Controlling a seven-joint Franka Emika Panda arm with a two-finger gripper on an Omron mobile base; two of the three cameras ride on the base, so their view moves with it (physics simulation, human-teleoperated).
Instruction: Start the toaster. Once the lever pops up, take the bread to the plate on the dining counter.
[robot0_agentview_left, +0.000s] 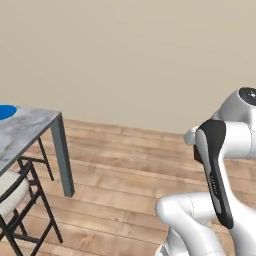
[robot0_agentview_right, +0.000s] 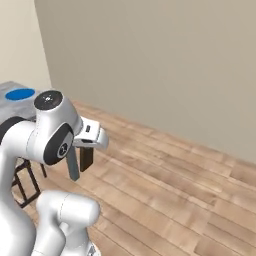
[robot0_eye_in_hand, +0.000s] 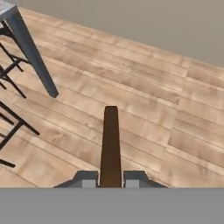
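**A:** Where was the bread (robot0_eye_in_hand: 110, 146), and how was it held?

**B:** The bread, a dark brown slice seen edge-on in the hand view, stood clamped between the two fingertips of the gripper (robot0_eye_in_hand: 110, 183), its long axis running straight out from the hand. The jaws were closed on it, one on each flat face. In the right base view the slice (robot0_agentview_right: 86, 158) hung below the hand, above bare wooden floor (robot0_agentview_right: 165, 185).

**A:** And the plate (robot0_agentview_left: 6, 111)?

**B:** It lay on the marble top of the dining counter (robot0_agentview_left: 27, 131), off to the left of the arm in both base views, well apart from the gripper. In the right base view it showed as a blue disc (robot0_agentview_right: 20, 94) at the far left edge.

**A:** What did the coming move turn on?

**B:** On that leftward offset: judged from these views, the slice had yet to be carried left and over the counter's edge; a dark chair frame (robot0_agentview_left: 22, 200) stood beneath the counter's near side
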